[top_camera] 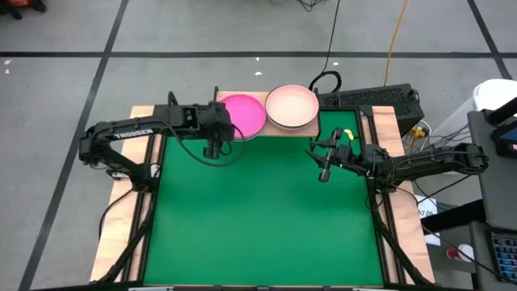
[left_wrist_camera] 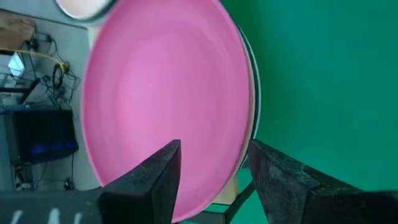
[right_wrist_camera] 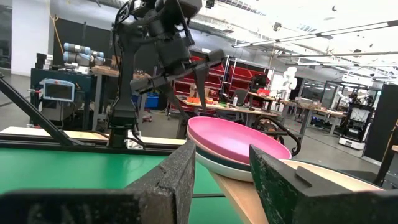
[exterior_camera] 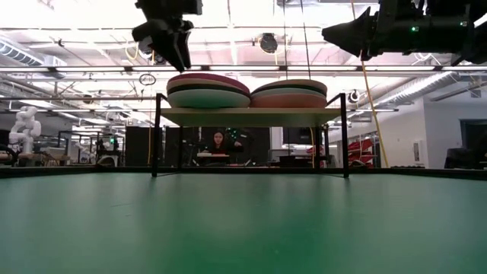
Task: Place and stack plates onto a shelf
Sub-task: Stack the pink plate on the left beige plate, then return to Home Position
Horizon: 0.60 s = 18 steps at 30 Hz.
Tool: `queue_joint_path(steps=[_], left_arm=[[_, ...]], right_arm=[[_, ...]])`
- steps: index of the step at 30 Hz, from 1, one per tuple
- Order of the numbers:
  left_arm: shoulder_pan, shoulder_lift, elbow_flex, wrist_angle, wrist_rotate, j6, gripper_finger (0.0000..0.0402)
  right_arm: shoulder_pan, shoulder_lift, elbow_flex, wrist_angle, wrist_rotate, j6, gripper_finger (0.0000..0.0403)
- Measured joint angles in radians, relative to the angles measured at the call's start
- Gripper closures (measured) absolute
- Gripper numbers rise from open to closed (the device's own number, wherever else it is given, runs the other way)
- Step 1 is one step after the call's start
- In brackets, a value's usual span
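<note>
With two plate stacks, magenta-topped [top_camera: 244, 114] and pink-topped [top_camera: 292, 106], on the shelf [top_camera: 255, 133] at upper centre, stacking looks finished; the left gripper [top_camera: 213, 150] and right gripper [top_camera: 324, 174] hang empty, fingers apart, probably needing only to retract.

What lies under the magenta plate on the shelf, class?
Under the magenta plate the low view shows more stacked plates, the lowest pale mint-white, resting on the shelf. Only their rims show; their faces are covered.
</note>
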Motion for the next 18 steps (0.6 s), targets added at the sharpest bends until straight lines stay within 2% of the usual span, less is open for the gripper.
queue_joint_path(steps=[12,18], left_arm=[[-0.102,-0.110,0.001,-0.005,0.027,0.026,0.0208],[-0.160,-0.166,0.001,0.007,0.026,0.161,0.0229]], right_arm=[[0.000,0.000,0.000,0.000,0.000,0.000,0.0271],[0.000,0.000,0.000,0.000,0.000,0.000,0.0271]])
